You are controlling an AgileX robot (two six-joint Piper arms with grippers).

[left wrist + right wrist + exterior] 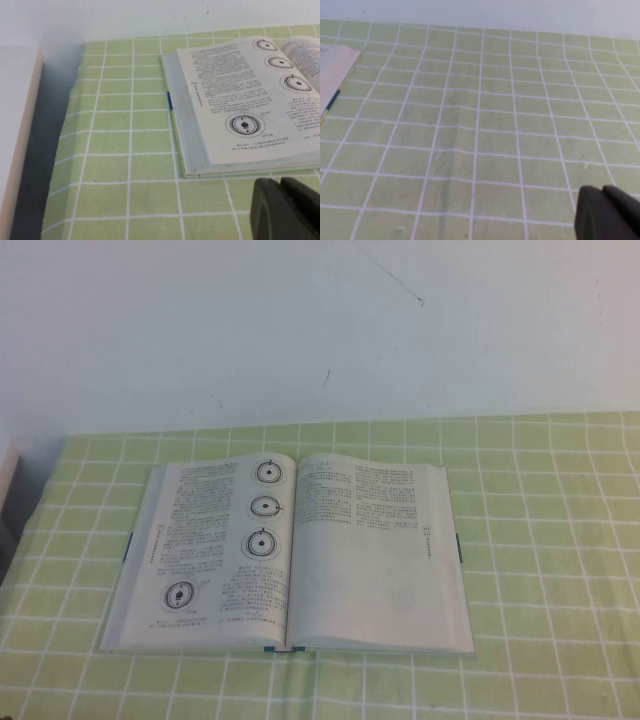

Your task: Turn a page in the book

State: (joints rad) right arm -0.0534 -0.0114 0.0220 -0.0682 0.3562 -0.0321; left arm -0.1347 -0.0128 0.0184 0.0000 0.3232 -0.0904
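The book [290, 550] lies open and flat on the green checked cloth in the middle of the high view. Its left leaf [215, 540] shows four small circle diagrams. The right-hand page [375, 540] shows text columns only and lies flat. No gripper shows in the high view. In the left wrist view my left gripper [281, 187] is shut and empty, just off the near left corner of the book [240, 100]. In the right wrist view my right gripper [603, 195] is shut and empty over bare cloth, far from the book's right edge [335, 70].
A white wall stands behind the table. A pale board or box [15, 125] stands off the table's left edge, also at the high view's left border [5, 480]. The cloth [485, 125] stretches wide to the right of the book.
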